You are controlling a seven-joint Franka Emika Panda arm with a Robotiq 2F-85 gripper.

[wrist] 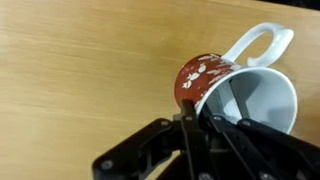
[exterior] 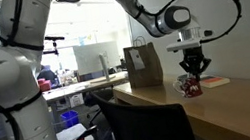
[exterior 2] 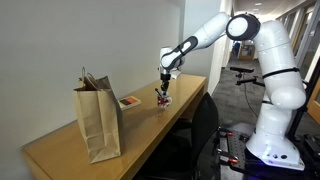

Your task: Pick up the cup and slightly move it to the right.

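Claw point(wrist: 200, 124) pinches the cup point(wrist: 255, 95) by its wall near the middle of the bench; bare wood runs along the front edge toward the bag point(exterior 2: 98, 120).

Table point(exterior 2: 55, 158), set against a wall: bag point(exterior 2: 98, 120) upright near one end; book point(exterior 2: 130, 102) flat between bag and cup, on the wall side; cup point(exterior 2: 163, 100) just beside the book, well apart from the bag. Gripper point(exterior 2: 164, 92) directly over the cup, fingers point(wrist: 188, 135) at its rim; chair point(exterior 2: 205, 120) beside the table's open edge.
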